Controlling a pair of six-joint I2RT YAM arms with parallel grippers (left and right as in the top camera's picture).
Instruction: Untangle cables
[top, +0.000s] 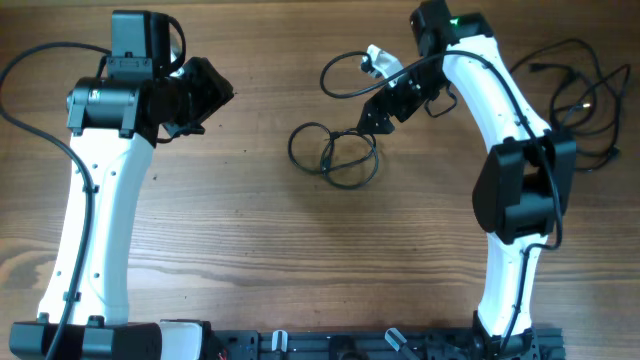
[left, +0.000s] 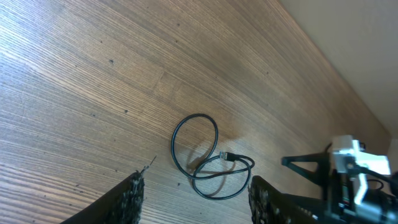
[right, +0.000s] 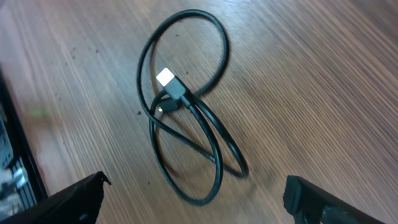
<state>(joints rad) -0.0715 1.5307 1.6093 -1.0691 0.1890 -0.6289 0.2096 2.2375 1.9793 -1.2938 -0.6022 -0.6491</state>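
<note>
A thin black cable (top: 335, 155), light, limp and probably springy, lies in crossed loops mid-table; its plug end (right: 171, 86) looks the surest hold. The right gripper (right: 199, 199) hangs just above, jaws spread wide and empty, arm bent forward. The left gripper (left: 196, 196), likewise parted and empty, tilts toward the loops from well apart.

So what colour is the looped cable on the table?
Black; the cable shows best from the right wrist.
</note>
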